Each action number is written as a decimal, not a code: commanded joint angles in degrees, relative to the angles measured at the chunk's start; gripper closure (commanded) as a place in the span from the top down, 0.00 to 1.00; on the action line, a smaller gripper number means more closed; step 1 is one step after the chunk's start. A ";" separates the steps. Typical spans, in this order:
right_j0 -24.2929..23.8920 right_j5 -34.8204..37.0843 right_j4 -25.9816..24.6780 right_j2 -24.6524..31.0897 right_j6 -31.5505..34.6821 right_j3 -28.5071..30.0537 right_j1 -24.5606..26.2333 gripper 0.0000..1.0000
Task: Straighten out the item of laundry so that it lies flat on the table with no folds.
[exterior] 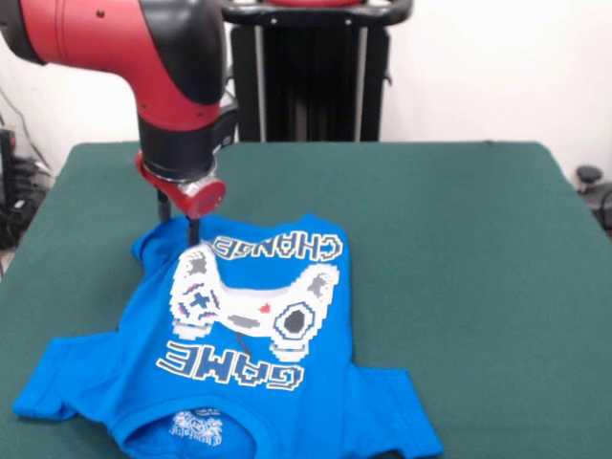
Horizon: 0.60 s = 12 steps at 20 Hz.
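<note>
The item of laundry (239,354) is a bright blue T-shirt with a white-grey game controller print and "GAME" lettering. It lies print-up on the green table (459,239), left of the middle, with its collar toward the near edge and partly cut off by the picture's bottom. Both sleeves spread outward. The far hem looks slightly rumpled at its left corner. My gripper (179,223) hangs from the red arm right over that far hem, open. One fingertip (194,234) touches the cloth by the "CHANGE" lettering and the other stands just off the shirt's corner.
A black pedestal frame (311,72) rises behind the table's far edge. Some dark equipment (593,186) sits off the table at the right, and cables lie at the left edge.
</note>
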 commanded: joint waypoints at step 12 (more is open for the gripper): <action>2.74 -0.88 -2.13 3.02 -5.34 -4.33 0.58 1.00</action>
